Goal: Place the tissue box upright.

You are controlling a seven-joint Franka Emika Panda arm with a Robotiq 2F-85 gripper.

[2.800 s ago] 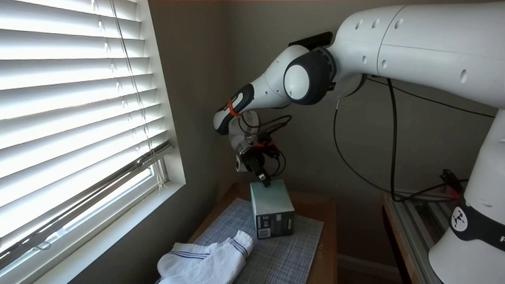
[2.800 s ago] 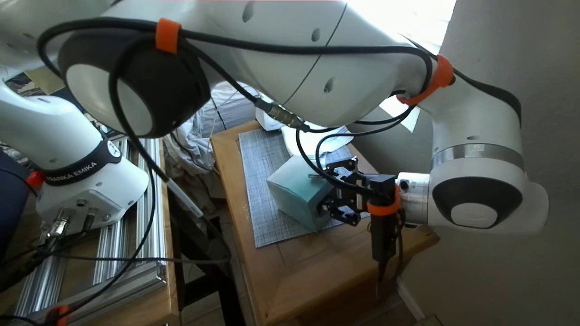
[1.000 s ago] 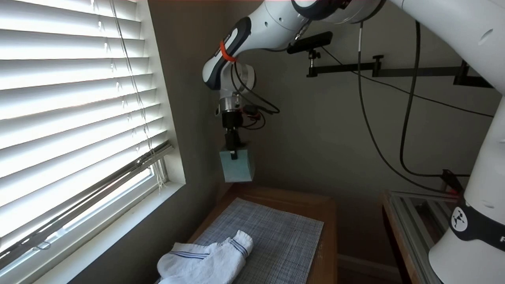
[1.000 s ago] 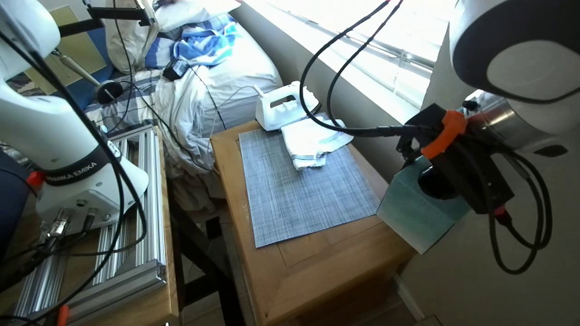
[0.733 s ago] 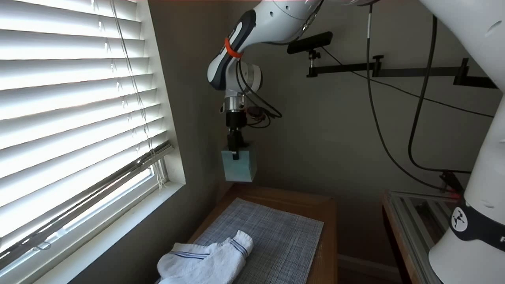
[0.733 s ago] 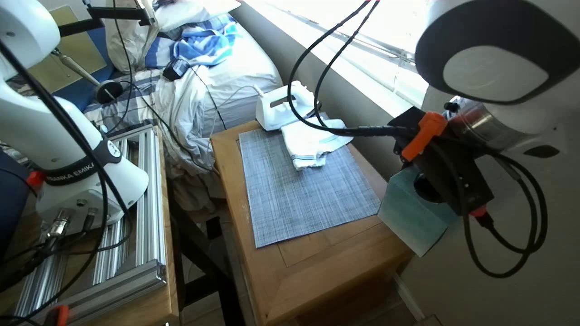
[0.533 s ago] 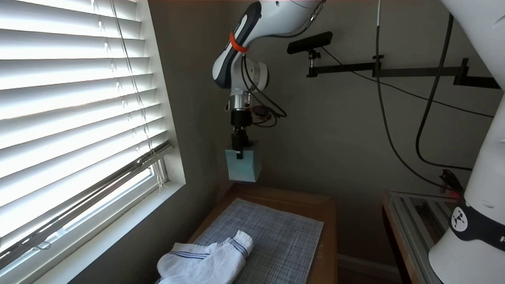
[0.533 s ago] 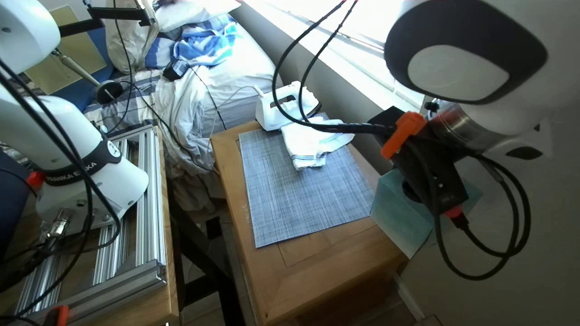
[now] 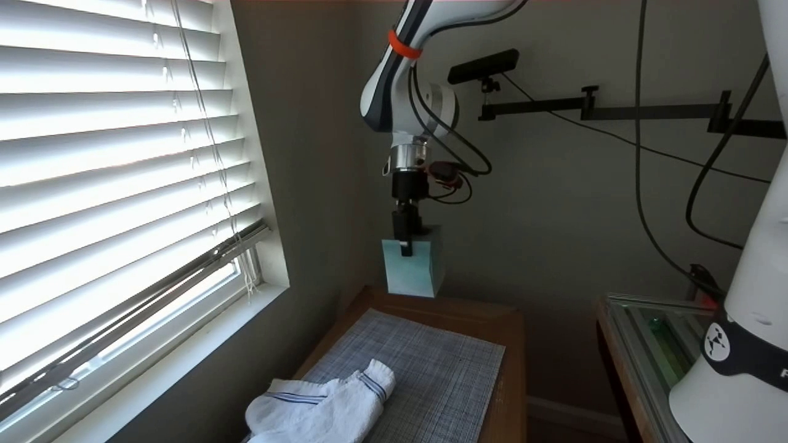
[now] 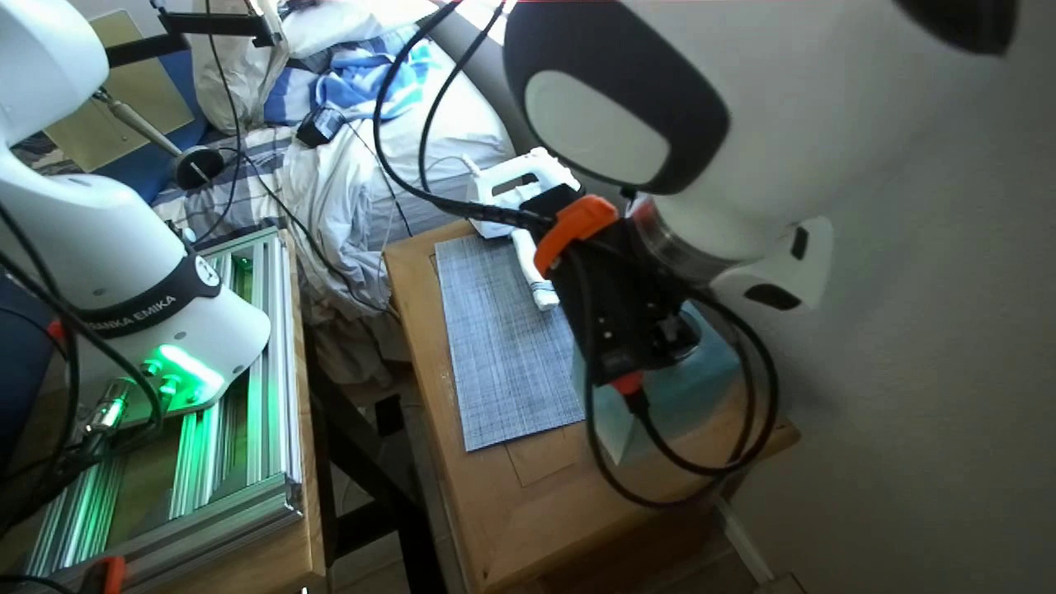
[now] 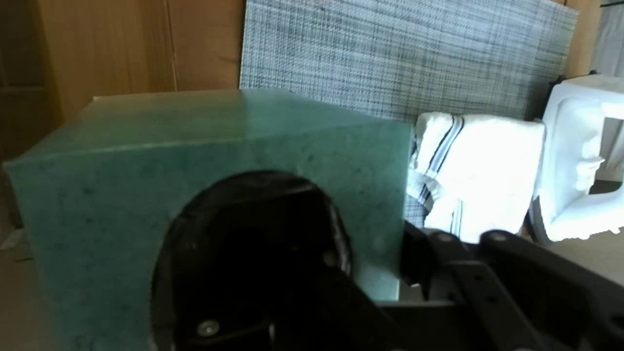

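Black two-finger gripper (image 9: 409,243) is clamped on the pale teal-green rectangular cardboard tissue box (image 9: 412,272), pinching one side wall at its top edge: outer finger (image 9: 406,250) flat vs the outside face, inner one runs into the dark oval hole per wrist view, tip lost in the dark. Box pos: hung fm the gripper over one end of the brown wooden table (image 10: 511,528), hole side up, sides approx vert. Looks off the tabletop; can't read the gap fm these angles. In an exterior view it hides a corner of the grey woven rectangular mat (image 10: 503,355). White folded cloth (image 9: 326,406) w/ dark blue stripes lies on the mat, well apart fm the box, on the side toward the white slatted window blinds (image 9: 111,141). White plastic appliance (image 11: 568,146) w/ loop handle is just beside the cloth. White jointed robot arm (image 9: 400,92) reaches in fm above, gripper pointing abt straight down, black cables (image 10: 487,212) looping nr the wrist. White robot base (image 10: 227,342) sits on a silver alu rail frame (image 10: 276,355), green light (image 10: 194,369) lit on it. BG: black bar-shaped device (image 9: 483,66) on a black horizontal bracket (image 9: 535,108), plus bed (image 10: 462,107) w/ white + blue bedding.
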